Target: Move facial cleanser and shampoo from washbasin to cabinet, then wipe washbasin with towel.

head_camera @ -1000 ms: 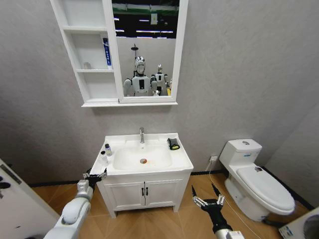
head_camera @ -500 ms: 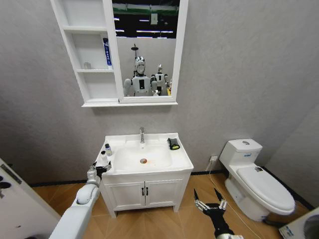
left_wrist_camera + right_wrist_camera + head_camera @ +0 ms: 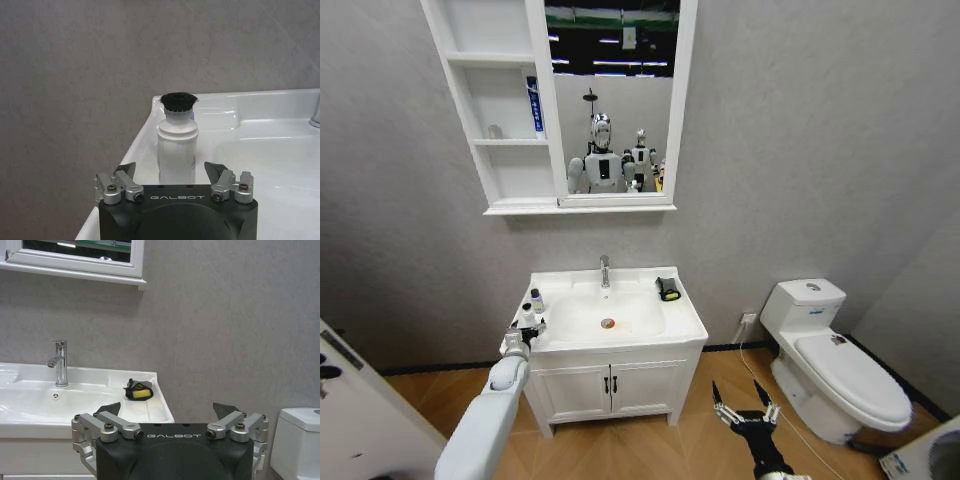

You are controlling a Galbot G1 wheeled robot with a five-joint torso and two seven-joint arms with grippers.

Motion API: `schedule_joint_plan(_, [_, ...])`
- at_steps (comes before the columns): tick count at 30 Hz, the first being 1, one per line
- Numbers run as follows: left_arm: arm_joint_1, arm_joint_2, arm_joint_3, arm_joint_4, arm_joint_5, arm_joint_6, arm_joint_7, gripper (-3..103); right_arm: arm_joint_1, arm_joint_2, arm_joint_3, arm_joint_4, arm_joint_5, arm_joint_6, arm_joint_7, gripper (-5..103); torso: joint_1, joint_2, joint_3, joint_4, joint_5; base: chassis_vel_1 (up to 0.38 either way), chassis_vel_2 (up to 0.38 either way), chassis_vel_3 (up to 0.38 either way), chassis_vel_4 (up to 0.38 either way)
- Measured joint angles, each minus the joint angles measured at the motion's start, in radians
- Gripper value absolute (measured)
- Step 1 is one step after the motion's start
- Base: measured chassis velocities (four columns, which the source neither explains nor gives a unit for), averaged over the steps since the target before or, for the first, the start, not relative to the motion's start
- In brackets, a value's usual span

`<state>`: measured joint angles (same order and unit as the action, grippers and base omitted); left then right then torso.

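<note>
Bottle point(image 3: 177, 142) w/ black brush head stands at washbasin's point(image 3: 685, 320) left rim, between spread fingers of left end effector point(image 3: 177, 175), not yet pinched. Right end effector point(image 3: 747, 412) hangs spread, low, front-right of basin. Towel point(image 3: 668, 289) on basin's back-right corner. Risk: closing off-centre could tip bottle off the rim.

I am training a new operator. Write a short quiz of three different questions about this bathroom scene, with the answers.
1. True or false: the left gripper is shut on the white bottle.
2. Where does the towel lie: A in the bowl, B on the washbasin rim right of the tap, C on the cabinet?
3. Which gripper hangs low in front of the cupboard?

Key: 1 false, open; 2 B; 3 the right gripper.
</note>
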<state>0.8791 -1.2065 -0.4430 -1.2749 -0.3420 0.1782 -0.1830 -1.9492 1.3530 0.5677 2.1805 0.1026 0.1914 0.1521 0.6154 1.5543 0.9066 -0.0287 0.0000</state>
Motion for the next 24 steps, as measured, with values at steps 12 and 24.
schedule_joint_plan(12, [0.012,0.001,-0.007,0.0,-0.001,-0.005,0.015,42,0.001,0.001,0.0,0.0,0.004,0.0,0.003,100,0.0,0.0,0.0,-0.0001,0.0,0.0,0.0,0.0,0.0])
schedule_joint_plan(24, [0.069,0.039,-0.007,-0.126,-0.033,0.003,0.0,31,0.005,0.008,-0.006,-0.003,0.006,-0.001,0.007,100,0.0,0.0,0.0,0.0,-0.0003,0.0,0.0,0.0,0.0])
